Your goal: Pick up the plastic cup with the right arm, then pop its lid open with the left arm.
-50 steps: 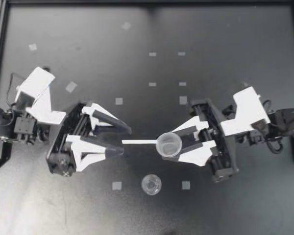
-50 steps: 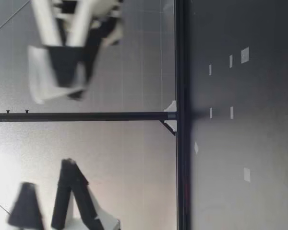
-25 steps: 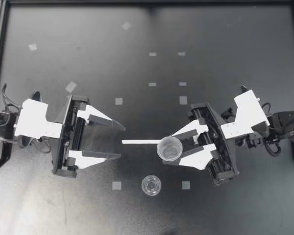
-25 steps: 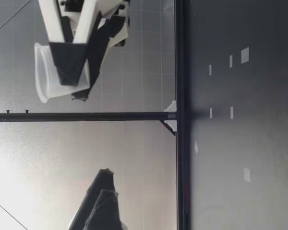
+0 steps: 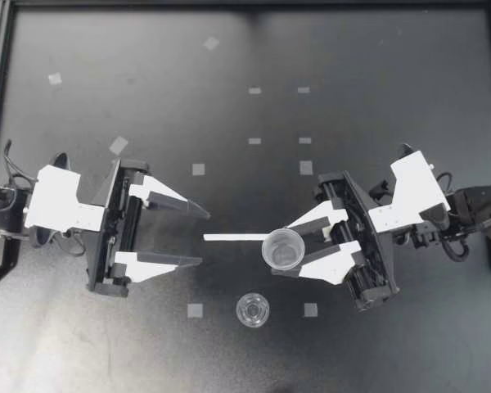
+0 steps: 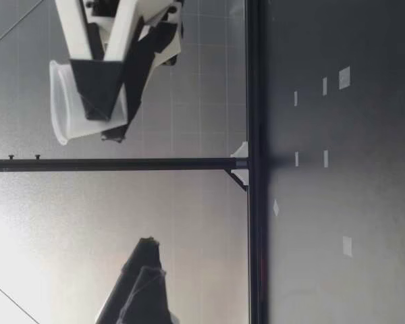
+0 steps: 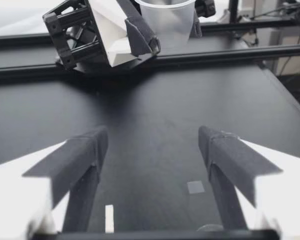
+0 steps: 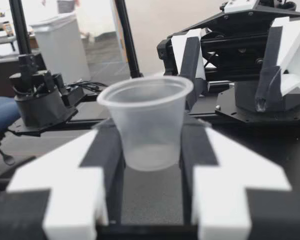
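Top view: my right end effector (image 5: 283,248) is clamped on a clear cup (image 5: 282,250), mouth up. My left end effector (image 5: 202,237) stands spread and empty, facing it along a white strip (image 5: 233,237). A second cup (image 5: 253,309) sits on the bench (image 5: 376,82), nearer my right arm.

Low view: the clear cup (image 6: 61,101) hangs upright, well above the bench.

Left wrist view: the clear cup (image 7: 167,22) lies straight ahead of my parted fingers (image 7: 85,155), and higher.

Right wrist view: both pads (image 8: 110,150) press its sides.
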